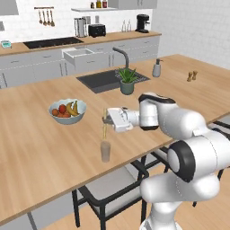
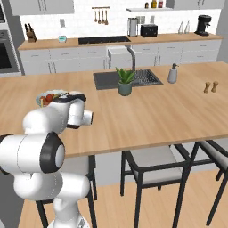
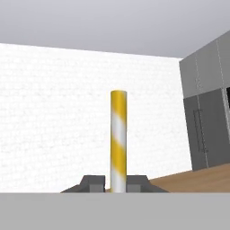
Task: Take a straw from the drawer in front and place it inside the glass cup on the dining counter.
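My gripper (image 1: 106,119) is shut on the straw (image 1: 104,130), a thin pale stick held upright over the dining counter (image 1: 40,148). The straw's lower end hangs just above the rim of the glass cup (image 1: 105,152), which stands near the counter's front edge. In the hand view the straw (image 3: 118,134) shows yellow and white stripes and rises between my gripper's (image 3: 117,183) two dark fingertips. The drawer (image 1: 79,55) stands pulled open in the back cabinets and is also seen in the right base view, drawer (image 2: 119,51).
A blue-grey fruit bowl (image 1: 68,112) sits left of the cup. A potted plant (image 1: 127,81), black sink (image 1: 104,80), soap bottle (image 1: 157,68) and two small shakers (image 1: 192,76) lie further back. Black stools (image 1: 112,191) stand under the counter's near edge.
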Motion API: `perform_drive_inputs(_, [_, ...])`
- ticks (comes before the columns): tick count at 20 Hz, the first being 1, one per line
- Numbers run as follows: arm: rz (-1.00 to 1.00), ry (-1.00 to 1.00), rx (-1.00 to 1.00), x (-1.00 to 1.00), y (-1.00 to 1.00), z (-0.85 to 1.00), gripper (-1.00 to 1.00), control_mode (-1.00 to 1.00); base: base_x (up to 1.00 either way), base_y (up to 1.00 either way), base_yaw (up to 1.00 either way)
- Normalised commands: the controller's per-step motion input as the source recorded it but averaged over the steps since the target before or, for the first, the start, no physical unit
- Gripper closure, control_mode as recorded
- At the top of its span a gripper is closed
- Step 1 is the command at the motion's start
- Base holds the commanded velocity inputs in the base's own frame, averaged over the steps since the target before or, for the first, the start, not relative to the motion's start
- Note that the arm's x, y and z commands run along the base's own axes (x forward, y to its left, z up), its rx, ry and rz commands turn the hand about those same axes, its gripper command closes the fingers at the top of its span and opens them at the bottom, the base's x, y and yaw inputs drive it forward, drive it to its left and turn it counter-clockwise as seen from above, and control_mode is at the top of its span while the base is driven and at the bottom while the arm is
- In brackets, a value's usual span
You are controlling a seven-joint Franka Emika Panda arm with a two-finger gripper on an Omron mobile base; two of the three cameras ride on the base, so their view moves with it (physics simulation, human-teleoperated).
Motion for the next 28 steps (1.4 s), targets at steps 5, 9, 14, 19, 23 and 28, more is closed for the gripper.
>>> perform_drive_inputs(5, [0.00,0.02,-0.02,0.00,-0.09,-0.21,1.00,-1.00,0.00,0.00,0.00])
perform_drive_inputs(9, [0.00,0.02,-0.01,0.00,0.00,-0.27,1.00,-1.00,0.00,0.00,0.00])
perform_drive_inputs(14, [0.00,0.03,0.00,0.00,0.00,-0.31,1.00,-1.00,0.00,0.00,0.00])
perform_drive_inputs(19, [0.00,0.00,0.00,0.02,0.00,-0.17,1.00,-1.00,0.00,0.00,0.00])
perform_drive_inputs(23, [0.00,0.00,0.00,0.03,0.00,-0.16,1.00,-1.00,0.00,0.00,0.00])
perform_drive_inputs(28, [0.00,0.00,0.00,0.09,0.00,-0.14,1.00,-1.00,0.00,0.00,0.00])
